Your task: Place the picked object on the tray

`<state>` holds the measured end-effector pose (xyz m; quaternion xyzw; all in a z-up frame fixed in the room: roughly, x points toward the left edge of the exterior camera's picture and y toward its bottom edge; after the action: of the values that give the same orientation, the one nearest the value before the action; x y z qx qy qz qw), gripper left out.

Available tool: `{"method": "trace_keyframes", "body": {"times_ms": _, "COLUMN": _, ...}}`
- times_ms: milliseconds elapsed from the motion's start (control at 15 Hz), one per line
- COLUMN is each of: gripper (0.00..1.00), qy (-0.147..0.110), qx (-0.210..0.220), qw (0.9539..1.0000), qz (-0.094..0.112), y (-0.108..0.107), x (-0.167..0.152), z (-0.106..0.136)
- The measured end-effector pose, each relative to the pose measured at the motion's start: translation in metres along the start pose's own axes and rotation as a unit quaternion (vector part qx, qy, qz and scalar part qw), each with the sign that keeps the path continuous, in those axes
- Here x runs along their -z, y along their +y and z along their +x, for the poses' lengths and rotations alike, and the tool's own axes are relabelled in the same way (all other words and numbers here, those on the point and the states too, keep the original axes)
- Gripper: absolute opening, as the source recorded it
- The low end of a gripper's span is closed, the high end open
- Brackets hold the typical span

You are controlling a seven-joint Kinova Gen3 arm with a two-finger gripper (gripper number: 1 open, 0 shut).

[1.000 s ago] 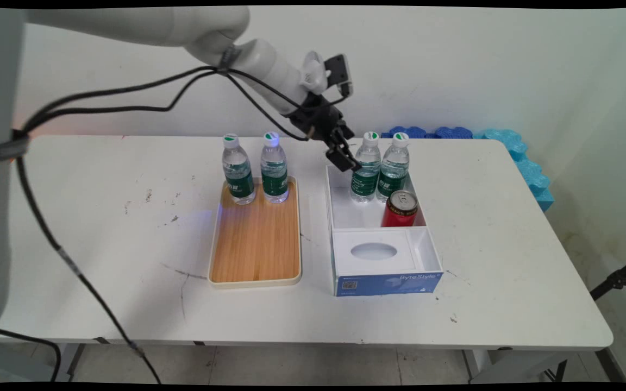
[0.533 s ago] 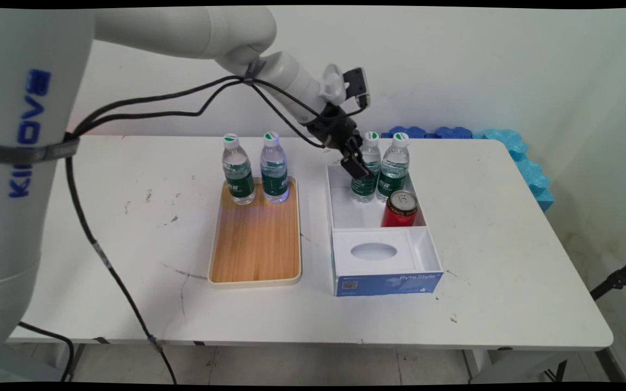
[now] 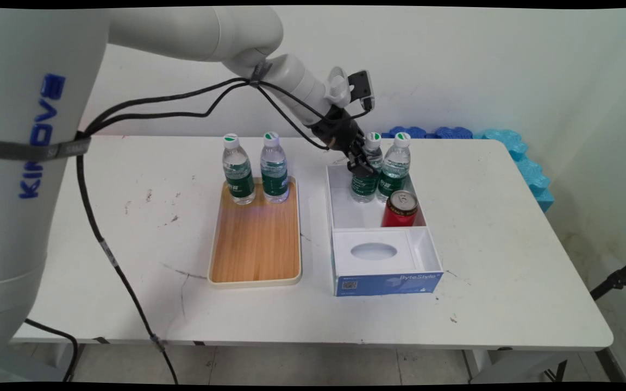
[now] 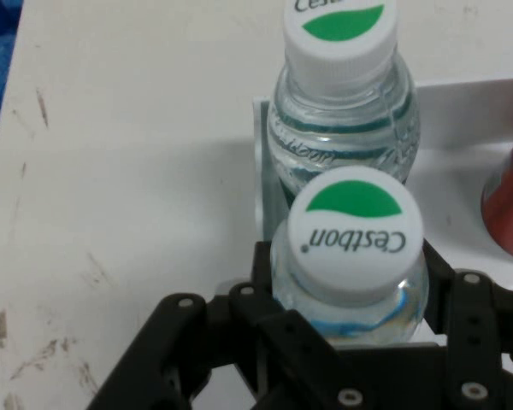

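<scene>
Now the gripper (image 3: 361, 164) sits at the shoulder of the left bottle (image 3: 366, 168) in the white box (image 3: 340, 212). A second ago it hung short of that bottle, to its left and a little higher over the box's far left corner; half a second ago it had reached the bottle's side; since then it has crept a touch farther right. The bottle has not shifted between the pictures, and stands upright in the box's far part. In the hand view the bottle (image 4: 352, 256) stands between the two fingers (image 4: 265, 269), its white and green cap above the linkage. The jaws stand around the bottle's body and lie close at both sides. Whether they press it yet I cannot tell, so I leave open whether this is a grasp made or one being set.

Counting: four water bottles in all. Two stand in the box, the one at the gripper and its neighbour (image 3: 394, 167) just to its right, touching or nearly so. Two stand on the far end of the wooden tray (image 3: 256, 244), one left (image 3: 237, 171) and one right (image 3: 274, 169), close together. One red can (image 3: 400, 208) stands in the box, just near of the two bottles. One tray, one box, both on the table (image 3: 508, 244), the tray left of the box. Blue foam (image 3: 514, 149) lies along the table's far right edge.
</scene>
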<state>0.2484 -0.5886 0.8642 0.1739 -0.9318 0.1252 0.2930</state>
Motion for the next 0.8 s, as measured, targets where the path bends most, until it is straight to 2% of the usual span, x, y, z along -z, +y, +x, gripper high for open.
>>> {"method": "trace_keyframes", "body": {"times_ms": 200, "gripper": 0.0, "qy": 0.012, "qx": 0.006, "qw": 0.9999, "qz": 0.004, "y": 0.001, "x": 0.015, "z": 0.004}}
{"method": "trace_keyframes", "body": {"times_ms": 533, "gripper": 0.0, "qy": 0.043, "qx": 0.017, "qw": 0.9989, "qz": 0.012, "y": 0.005, "x": 0.058, "z": 0.012}}
{"method": "trace_keyframes", "body": {"times_ms": 800, "gripper": 0.0, "qy": 0.064, "qx": 0.025, "qw": 0.9974, "qz": 0.02, "y": 0.011, "x": 0.095, "z": 0.007}}
